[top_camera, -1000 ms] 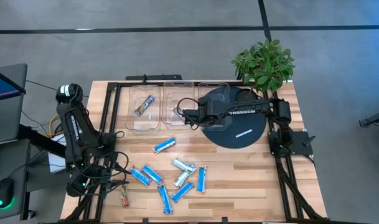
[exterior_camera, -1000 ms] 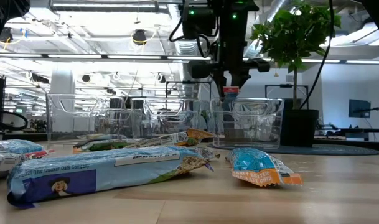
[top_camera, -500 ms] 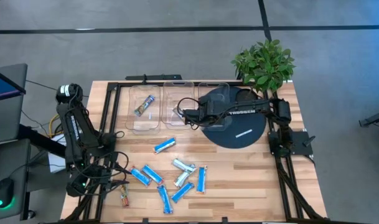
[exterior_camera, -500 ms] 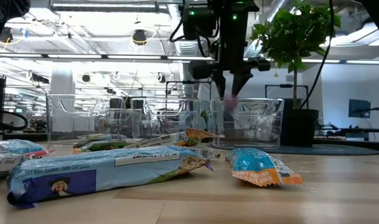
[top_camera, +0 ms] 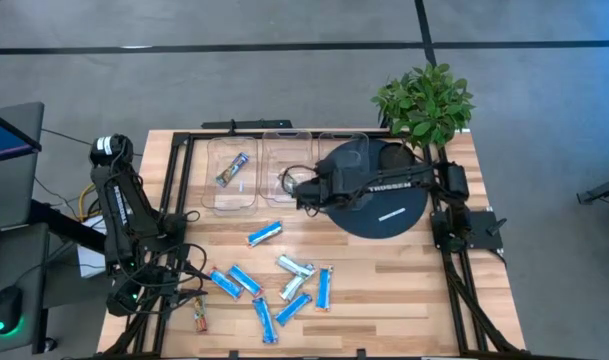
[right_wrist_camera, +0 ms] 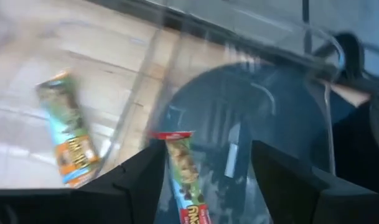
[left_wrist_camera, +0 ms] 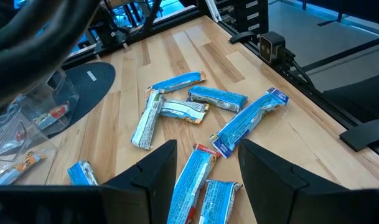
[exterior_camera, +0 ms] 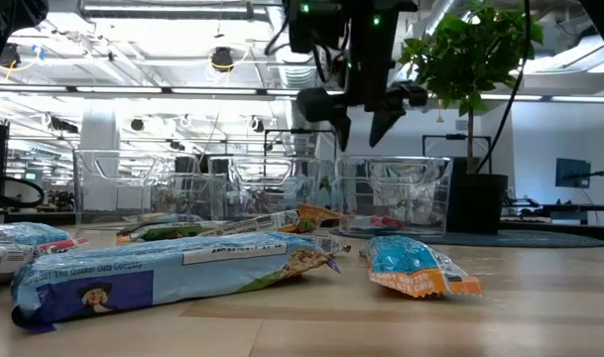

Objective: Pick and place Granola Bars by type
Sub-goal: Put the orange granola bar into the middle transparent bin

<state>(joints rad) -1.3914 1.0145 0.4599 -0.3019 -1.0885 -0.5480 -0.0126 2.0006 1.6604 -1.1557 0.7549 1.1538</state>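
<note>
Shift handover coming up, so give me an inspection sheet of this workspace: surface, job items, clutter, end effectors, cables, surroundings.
Surface: wooden table, dark round mat on its right.
Job's things: loose granola bars near the front; one bar in the left clear bin; a red-ended bar in the right bin.
Clutter: orange-red bar apart at the front left corner.
End effectors: right end effector open, empty, above the bins; left end effector open, empty, over the loose bars.
Cables: bundle at the left arm's base.
Surroundings: potted plant, grey floor.
</note>
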